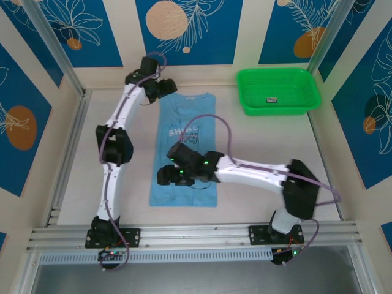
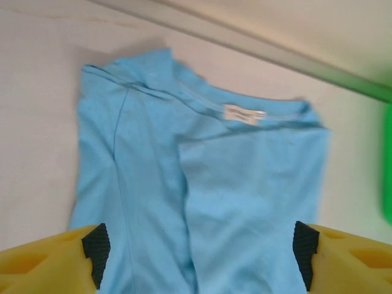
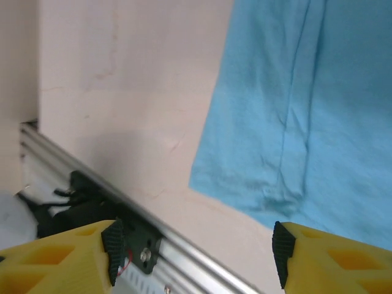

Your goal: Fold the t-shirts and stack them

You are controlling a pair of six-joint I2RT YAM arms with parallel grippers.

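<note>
Top external view: 1 sky-blue t-shirt (image 1: 184, 153) lies flat on the table (image 1: 275, 141). It is folded lengthwise into a narrow strip, with the collar toward the far wall and the hem toward the arm bases. White and dark lettering shows on its chest. The left gripper (image 1: 160, 89) is at the strip's far left corner, by the collar. The right gripper (image 1: 168, 176) is over the hem end, near the left edge. A green basket (image 1: 278, 92) stands at the far right, well apart from the shirt.

Left wrist view: the left gripper (image 2: 200, 254) is spread wide and holds nothing, with the collar and its white tag (image 2: 244, 114) ahead.

Right wrist view: the right gripper (image 3: 196, 254) is also spread and empty, above the hem corner and the metal rail (image 3: 184, 260) at the table's edge.
</note>
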